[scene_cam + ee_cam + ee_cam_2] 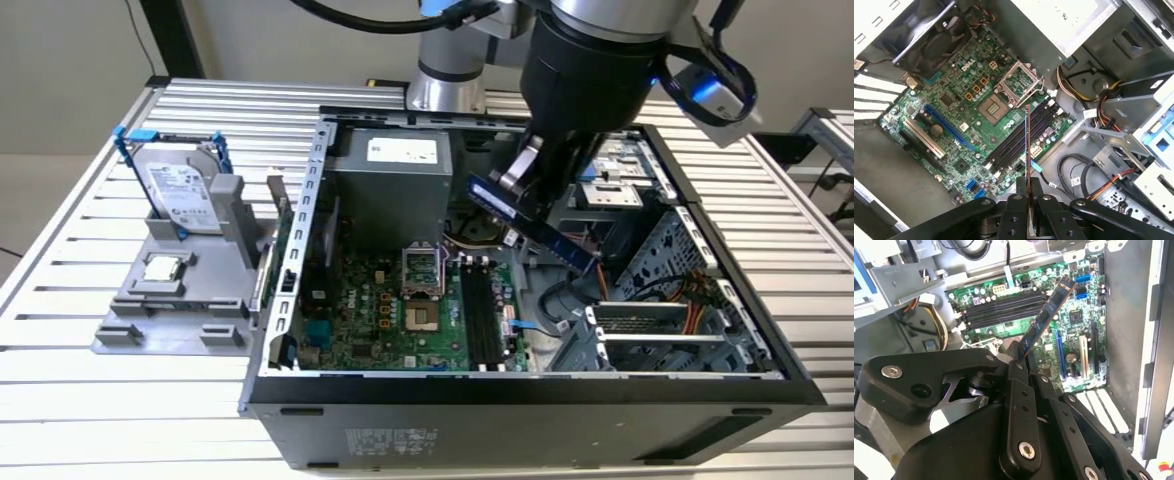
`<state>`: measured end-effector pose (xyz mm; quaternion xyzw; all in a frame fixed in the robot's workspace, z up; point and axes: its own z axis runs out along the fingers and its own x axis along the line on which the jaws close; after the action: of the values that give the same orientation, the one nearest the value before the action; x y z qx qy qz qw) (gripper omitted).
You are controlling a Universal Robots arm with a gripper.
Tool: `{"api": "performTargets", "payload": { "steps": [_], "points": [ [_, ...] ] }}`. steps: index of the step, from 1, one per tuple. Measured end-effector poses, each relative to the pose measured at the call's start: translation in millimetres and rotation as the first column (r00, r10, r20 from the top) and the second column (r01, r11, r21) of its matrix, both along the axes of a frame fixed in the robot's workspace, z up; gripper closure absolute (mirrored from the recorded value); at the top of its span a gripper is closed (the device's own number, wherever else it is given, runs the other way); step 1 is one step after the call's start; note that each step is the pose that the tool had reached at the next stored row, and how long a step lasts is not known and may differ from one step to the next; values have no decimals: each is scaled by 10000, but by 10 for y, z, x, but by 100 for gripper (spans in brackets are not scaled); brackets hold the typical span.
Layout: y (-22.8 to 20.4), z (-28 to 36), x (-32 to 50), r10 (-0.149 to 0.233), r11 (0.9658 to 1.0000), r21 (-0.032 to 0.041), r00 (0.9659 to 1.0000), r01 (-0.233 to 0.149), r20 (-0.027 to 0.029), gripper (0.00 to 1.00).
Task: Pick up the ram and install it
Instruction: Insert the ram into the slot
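A ribbed aluminium table carries a large black desktop computer case, lying open on its side. A silver-and-black robot arm reaches down into it from the far side. A green motherboard covers the case floor.

On the exterior view's left, well apart from the work, a grey plastic fixture holds a silver boxy hard drive in a blue frame. A small square silver-topped processor chip sits on its near side.

The black gripper has its jaws closed on the middle of the ram, a long, thin, dark blue circuit stick. The ram hangs tilted in the air above the board, not yet seated. In the first wrist view it shows edge-on over the row of black memory slots.

The step in hand looks like bringing the stick to a slot. Doing that well calls for turning its long edge parallel to the slot, levelling it, and keeping it upright so both ends meet together.

The open metal processor socket lies just beside the slots. Loose black cables and the grey drive bracket crowd the other side, so clearance there seems tight.
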<state>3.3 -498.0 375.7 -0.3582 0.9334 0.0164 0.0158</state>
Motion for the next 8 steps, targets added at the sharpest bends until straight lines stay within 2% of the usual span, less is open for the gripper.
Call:
{"api": "performTargets", "payload": {
  "steps": [8],
  "points": [
    [0, 0, 0, -721, 9974, 0, 9974, 721, 0, 100]
  ]
}}
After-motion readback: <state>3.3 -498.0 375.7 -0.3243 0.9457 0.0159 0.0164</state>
